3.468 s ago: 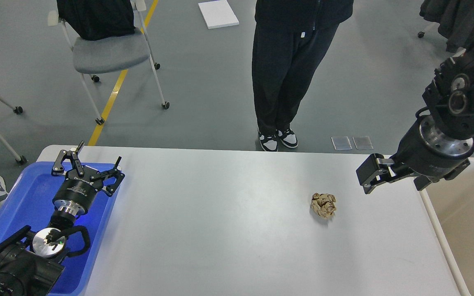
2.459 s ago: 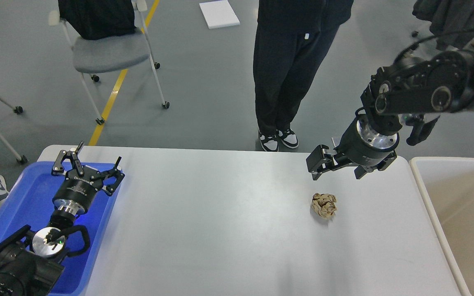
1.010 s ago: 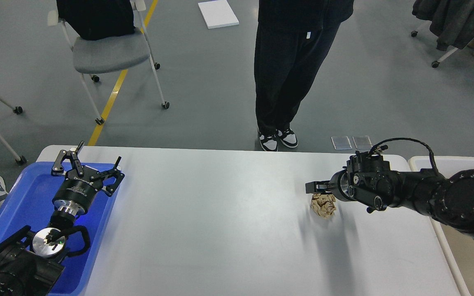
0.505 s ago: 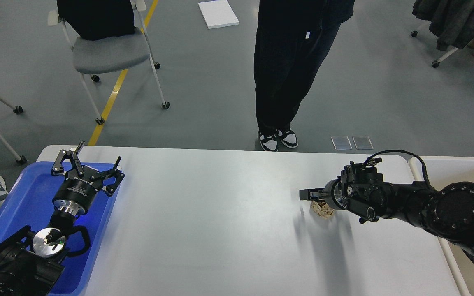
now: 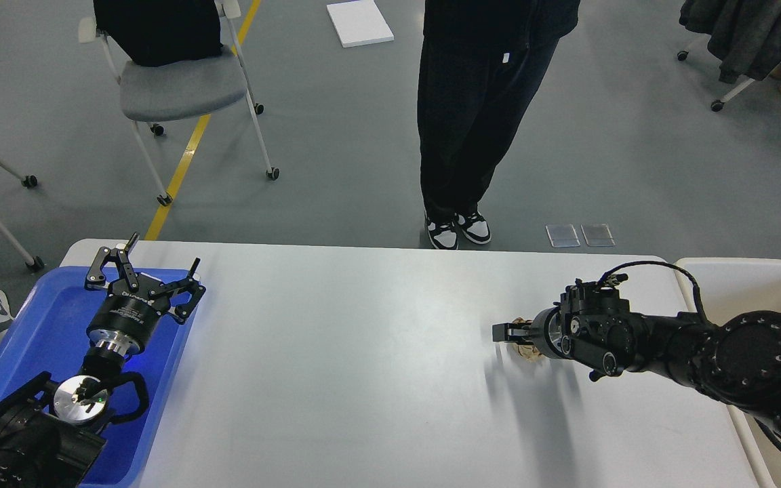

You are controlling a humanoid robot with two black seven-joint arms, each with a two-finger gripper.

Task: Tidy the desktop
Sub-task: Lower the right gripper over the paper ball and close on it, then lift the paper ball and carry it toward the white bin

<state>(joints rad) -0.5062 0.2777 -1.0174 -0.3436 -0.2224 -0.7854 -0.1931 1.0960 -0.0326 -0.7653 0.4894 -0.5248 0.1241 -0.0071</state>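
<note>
Nearest, the left gripper (image 5: 150,271) is hovering with jaws spread and empty over the blue plastic tray (image 5: 38,325) along the left end of the large smooth white-grey rectangular desktop (image 5: 336,379). The right gripper (image 5: 507,332) is lying low over the crumpled tan paper ball (image 5: 525,351) mid-right; can't tell whether its jaws are closed on it. Step looks like the grasp, next needing a firm pinch, a lift, and a carry right to the beige-cream white-rimmed bin (image 5: 736,274); I'm counting one ball, one tray, one bin, and one person in black (image 5: 478,122) standing beyond the far edge.
</note>
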